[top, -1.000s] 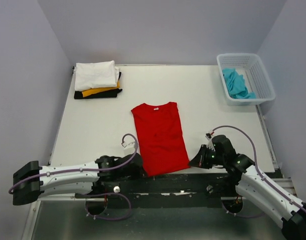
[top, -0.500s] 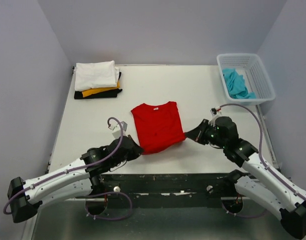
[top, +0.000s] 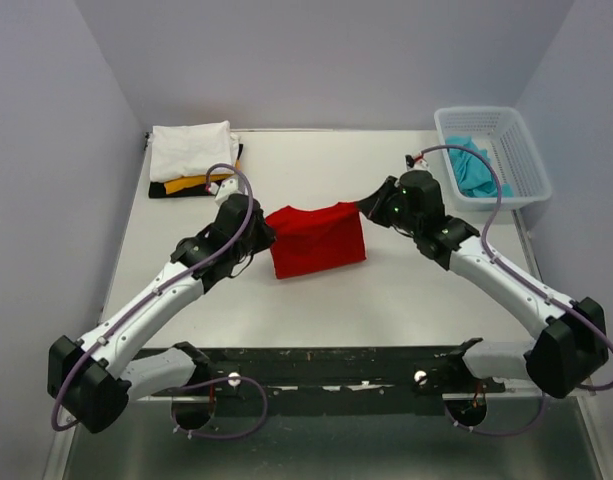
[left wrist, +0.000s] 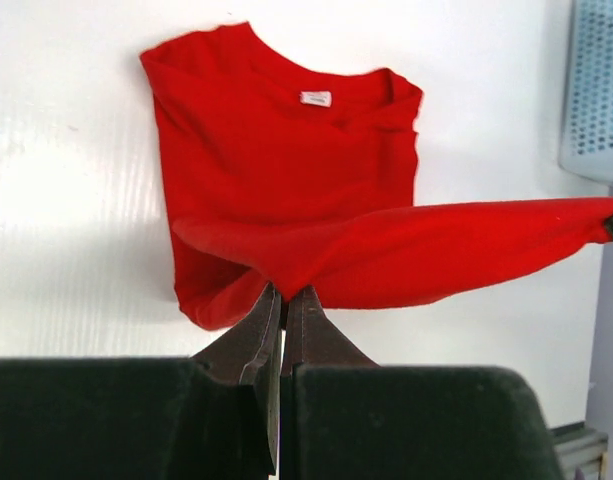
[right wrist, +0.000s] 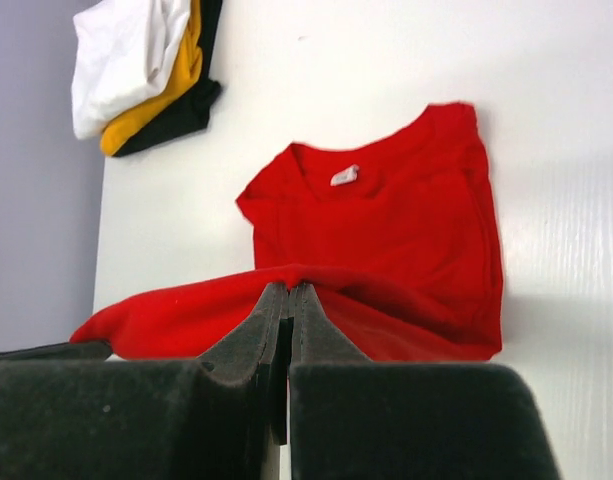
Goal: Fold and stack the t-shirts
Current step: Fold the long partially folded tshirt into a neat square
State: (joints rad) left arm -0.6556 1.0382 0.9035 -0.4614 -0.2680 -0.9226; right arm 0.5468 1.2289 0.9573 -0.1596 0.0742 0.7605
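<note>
Frame centre: red t-shirt (top: pixel 318 242) lay doubled on the table (top: pixel 406 290), its hem edge held raised. Left gripper (top: pixel 267 233) was pinched tight on the left-hand corner and right gripper (top: pixel 366 208) on the right-hand corner. Folded stack (top: pixel 194 160) sat upper left; turquoise t-shirt (top: pixel 472 166) lay in the basket (top: pixel 524 150), upper right.

No readable text anywhere; white neck tag (left wrist: pixel 315 98) on red t-shirt (left wrist: pixel 276 160) too small.

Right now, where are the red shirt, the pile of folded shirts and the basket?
red shirt (top: pixel 316 245), top view, middle of the folded-over cloth.
pile of folded shirts (top: pixel 191 150), top view, the white shirt on top.
basket (top: pixel 527 160), top view, its right lattice wall.
</note>
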